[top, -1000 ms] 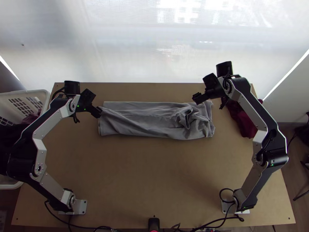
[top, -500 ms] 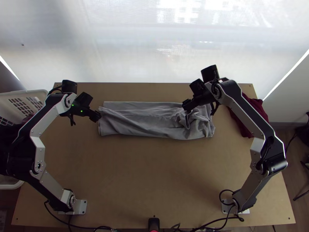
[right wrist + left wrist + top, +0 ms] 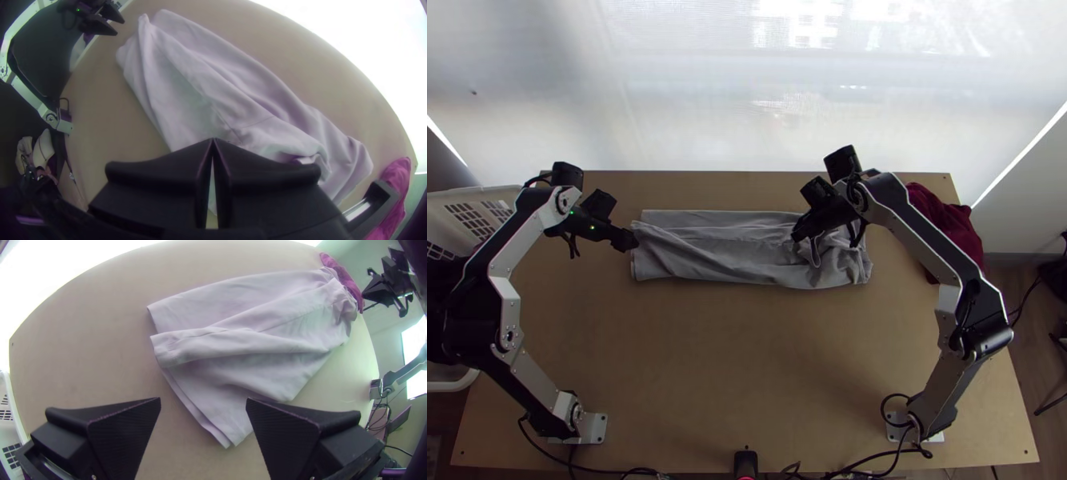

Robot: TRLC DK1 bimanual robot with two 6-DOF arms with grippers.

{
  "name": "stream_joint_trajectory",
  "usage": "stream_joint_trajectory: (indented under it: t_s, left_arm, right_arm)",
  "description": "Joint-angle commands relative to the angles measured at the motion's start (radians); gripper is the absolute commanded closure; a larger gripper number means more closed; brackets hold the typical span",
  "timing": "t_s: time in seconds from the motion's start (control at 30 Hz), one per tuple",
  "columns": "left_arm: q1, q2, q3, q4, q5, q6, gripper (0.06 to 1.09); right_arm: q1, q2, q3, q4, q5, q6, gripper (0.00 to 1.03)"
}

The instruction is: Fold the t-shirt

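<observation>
- Left gripper (image 3: 632,240): fingers wide apart, right at the left end of the grey t-shirt (image 3: 723,256).
- Right gripper (image 3: 797,236): closed, tips together, over the shirt just short of its rumpled right end.
- Shirt's lying in a long folded strip on the far half of the bench (image 3: 739,360), running along the far edge, layers fairly flat on the left, bunched on the right.
- Maroon cloth (image 3: 955,228) is heaped by the far right corner, and the right arm (image 3: 931,240) cuts across above it, so part of it's blocked.
- White basket (image 3: 467,192) sits off the left edge, with the left arm (image 3: 475,320) hanging over it.
- Near edge has a black device (image 3: 745,462) around the middle, plus some loose cables (image 3: 867,466).
</observation>
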State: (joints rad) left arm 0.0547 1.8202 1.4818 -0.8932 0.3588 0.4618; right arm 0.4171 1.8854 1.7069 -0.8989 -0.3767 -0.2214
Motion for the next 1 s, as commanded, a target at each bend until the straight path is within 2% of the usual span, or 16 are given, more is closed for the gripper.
stream_joint_trajectory:
  t_s: [0.0, 0.07, 0.3, 0.6, 0.97]
  left_arm:
    - [-0.006, 0.047, 0.044, -0.064, 0.049, -0.018, 0.15]
    - [-0.009, 0.057, 0.057, -0.064, 0.057, -0.028, 0.15]
    - [0.002, 0.116, 0.098, -0.093, 0.127, -0.066, 0.15]
    - [0.002, 0.154, 0.107, -0.101, 0.151, -0.091, 0.15]
    - [0.077, 0.205, 0.100, -0.096, 0.151, -0.072, 0.15]
  right_arm:
    - [-0.006, 0.078, -0.003, 0.005, -0.125, -0.016, 1.00]
    - [-0.017, 0.090, -0.012, 0.005, -0.168, -0.019, 1.00]
    - [-0.041, 0.139, -0.064, 0.005, -0.197, -0.079, 1.00]
    - [-0.110, 0.158, -0.095, 0.009, -0.206, -0.124, 1.00]
    - [-0.120, 0.159, -0.112, 0.023, -0.223, -0.156, 1.00]
